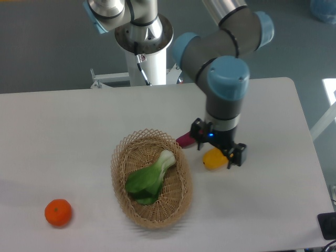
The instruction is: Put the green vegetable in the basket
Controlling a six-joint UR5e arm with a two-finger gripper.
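Gripper (219, 152) hangs to the right of the basket (121, 157), above the yellow pepper (211, 159); it grips nothing, though its fingers are hard to make out, so I cannot tell how far apart they sit. One basket holds one green vegetable (149, 178), lying loose inside. The placing looks done; a clean retreat means lifting clear without nudging anything. Right of the basket: one yellow pepper, one purple-red vegetable (186, 139). Left: one orange (58, 212).

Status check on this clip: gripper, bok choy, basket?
Gripper above yellow pepper, jaw state unclear. Bok choy lying inside basket. Nothing obstructing.
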